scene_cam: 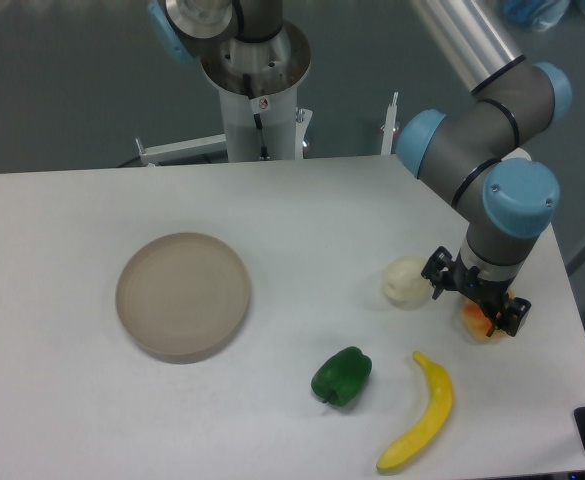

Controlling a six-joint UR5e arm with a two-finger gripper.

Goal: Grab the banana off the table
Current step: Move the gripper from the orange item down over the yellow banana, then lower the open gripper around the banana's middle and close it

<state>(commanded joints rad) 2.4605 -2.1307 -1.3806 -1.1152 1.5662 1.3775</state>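
Banana: the banana (421, 414) lay flat on the table (72, 400) near the front right corner, untouched by the arm.
Long axis: it ran on a diagonal, one tip up and to the right near the gripper's side, the other tip down and to the left close to the table's front edge; the curve bulged toward the right.
Gripper: the gripper (477, 300) hung low over the right side of the table, above and apart from the banana, with an orange fruit (480, 322) partly hidden behind its dark fingers; I could not tell how wide the fingers stood or whether they pinched that fruit.
Neighbours: a green pepper (341, 376) sat just left of the banana, apart from it; a pale round item (406, 279) sat just left of the gripper; a round beige plate (183, 296) lay well apart to the left.
Surface: white, flat, matte tabletop.
Room: grey floor behind, the arm's base (255, 90) at the far edge.
Edges: the banana's lower tip lay near the front edge, and the right edge ran close beside the gripper.
Open room: bare white surface lay between banana and pepper, and between banana and gripper.
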